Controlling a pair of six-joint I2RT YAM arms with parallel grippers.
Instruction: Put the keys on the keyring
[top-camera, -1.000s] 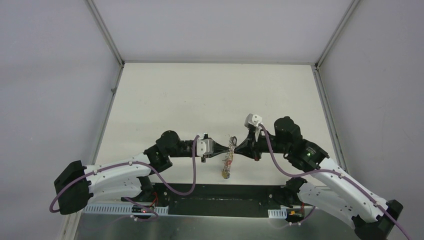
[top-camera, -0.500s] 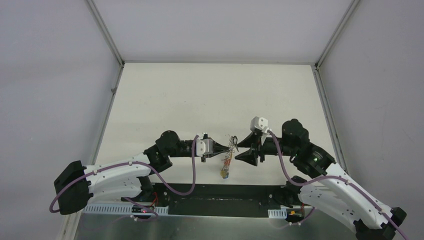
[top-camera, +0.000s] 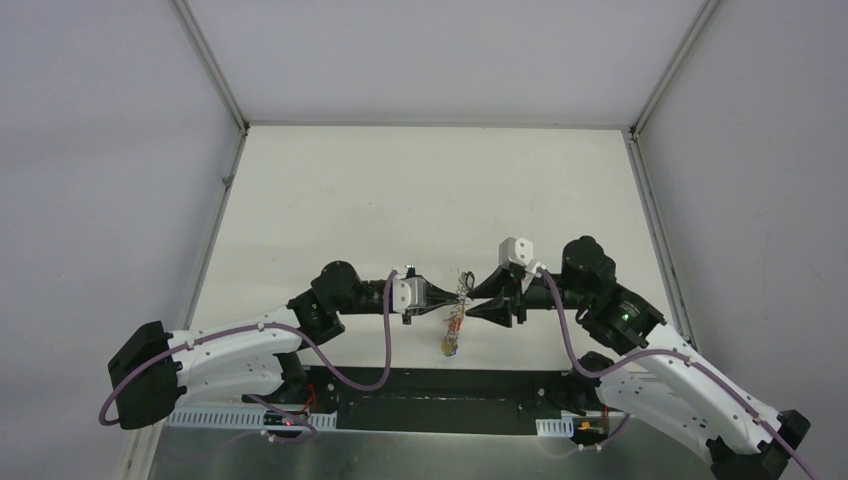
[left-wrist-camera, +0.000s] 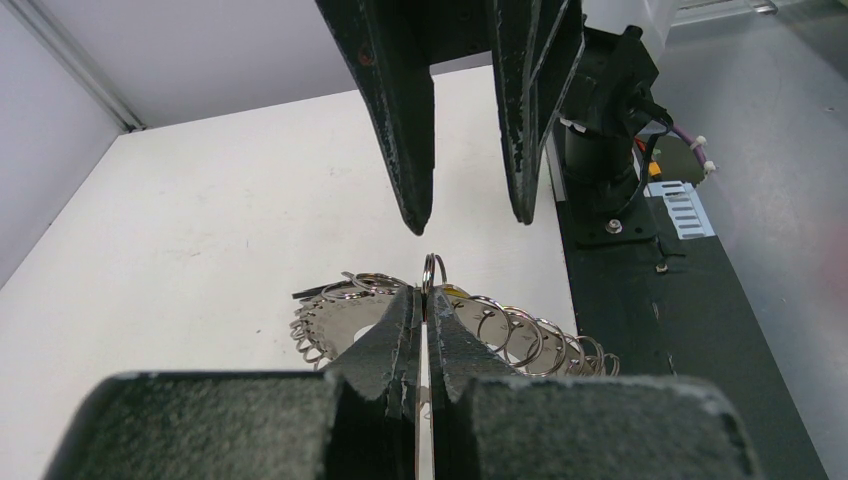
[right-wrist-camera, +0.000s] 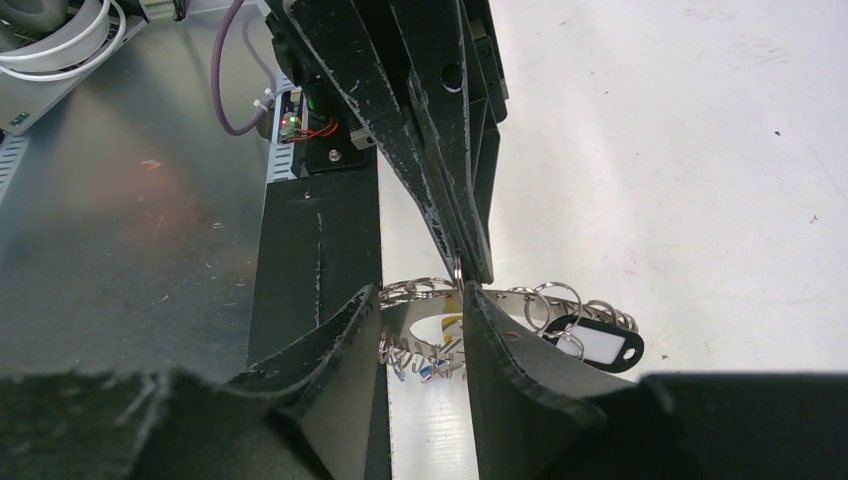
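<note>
Shows the left gripper (top-camera: 452, 302) of a two-armed robot pinched shut on one small loop at the top of a large grey metal keyring of wiry coils (top-camera: 455, 325), well above a white table (top-camera: 420, 190). Shows the right gripper (top-camera: 472, 303) facing it nose to nose, partly open and holding nothing.

Looks like a hand-over or regrasp step. Best to close the right jaws slowly on a loop just beside the left fingertips (left-wrist-camera: 395, 330), keeping the left pinch firm until sure of the new grip, to avoid a swing or drop.

Places the pinched loop between the open right jaws, touching neither. Leaves the floppy bundle hanging below both grippers, with coloured specks (top-camera: 450, 345) too small to call keys and a black tag with a white label (right-wrist-camera: 600, 345).
</note>
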